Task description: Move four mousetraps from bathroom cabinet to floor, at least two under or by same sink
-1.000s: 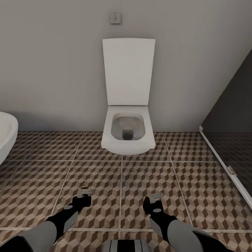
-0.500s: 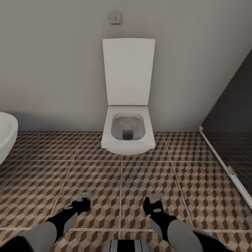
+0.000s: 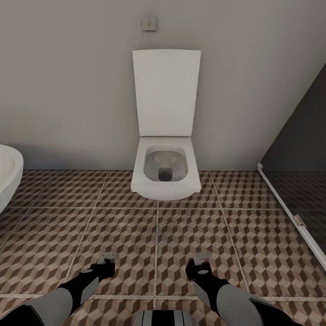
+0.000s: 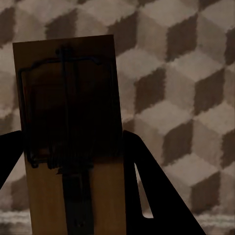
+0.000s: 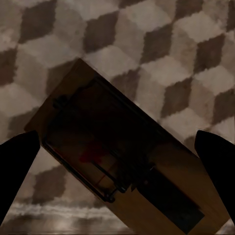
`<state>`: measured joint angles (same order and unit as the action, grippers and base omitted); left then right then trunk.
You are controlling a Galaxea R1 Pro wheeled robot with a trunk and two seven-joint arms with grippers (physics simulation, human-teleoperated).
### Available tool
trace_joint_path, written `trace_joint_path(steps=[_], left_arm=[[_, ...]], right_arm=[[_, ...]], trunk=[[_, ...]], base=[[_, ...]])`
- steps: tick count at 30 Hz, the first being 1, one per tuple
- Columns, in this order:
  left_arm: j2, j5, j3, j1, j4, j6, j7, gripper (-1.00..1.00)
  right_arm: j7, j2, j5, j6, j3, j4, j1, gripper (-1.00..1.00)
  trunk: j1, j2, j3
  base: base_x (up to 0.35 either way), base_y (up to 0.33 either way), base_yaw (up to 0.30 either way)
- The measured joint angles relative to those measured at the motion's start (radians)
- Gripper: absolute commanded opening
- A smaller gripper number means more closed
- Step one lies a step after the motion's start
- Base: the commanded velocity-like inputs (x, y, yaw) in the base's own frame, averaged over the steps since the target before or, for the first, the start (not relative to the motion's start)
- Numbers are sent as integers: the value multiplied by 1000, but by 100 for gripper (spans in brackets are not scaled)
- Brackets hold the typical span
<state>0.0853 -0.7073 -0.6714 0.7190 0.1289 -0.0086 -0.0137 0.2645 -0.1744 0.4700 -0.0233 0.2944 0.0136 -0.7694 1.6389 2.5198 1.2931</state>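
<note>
Two unlabelled mousetraps [image 4: 68, 142], cube-patterned floor [image 3: 235, 244]

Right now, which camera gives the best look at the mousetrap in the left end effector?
The left wrist view: the mousetrap stands large there, its wooden board and dark wire spring clear between the end effector's fingers above the tiled floor. The head view shows it as a small pale sliver at the left end effector.

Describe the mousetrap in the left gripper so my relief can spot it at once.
Start at the white toilet and come down the cube-patterned floor to the left gripper. The tan mousetrap stands straight between its fingers, while the right gripper's mousetrap lies skewed.
</note>
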Motion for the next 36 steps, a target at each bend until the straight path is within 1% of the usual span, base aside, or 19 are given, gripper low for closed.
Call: trace_joint_path(steps=[2,10,13,17,24,30,36], left_arm=[[0,0,1,0,0,0,0,-100],[0,1,1,0,0,-1,0,-100],[0,1,1,0,0,-1,0,-100],[0,1,2,0,0,-2,0,-100],[1,0,2,0,-1,0,0,-100],[2,-3,-4,0,-3,50,1,-100],[3,-3,-4,0,-3,61,0,-100]], right_arm=[[1,0,-2,45,4,-1,0,-100],[6,0,0,114,5,-6,0,-100],[10,0,2,161,3,-38,-1,-100],[10,1,3,197,3,-71,-1,-100],[10,1,3,209,2,-81,-1,-100],[9,1,3,210,0,-82,-1,-100],[9,1,3,206,0,-83,-1,-100]], trunk=[[0,0,0],[0,0,0],[0,0,0],[0,0,0],[0,0,0],[0,0,0],[0,0,0]], base=[[0,0,0],[0,0,0],[0,0,0],[0,0,0],[0,0,0],[0,0,0],[0,0,0]])
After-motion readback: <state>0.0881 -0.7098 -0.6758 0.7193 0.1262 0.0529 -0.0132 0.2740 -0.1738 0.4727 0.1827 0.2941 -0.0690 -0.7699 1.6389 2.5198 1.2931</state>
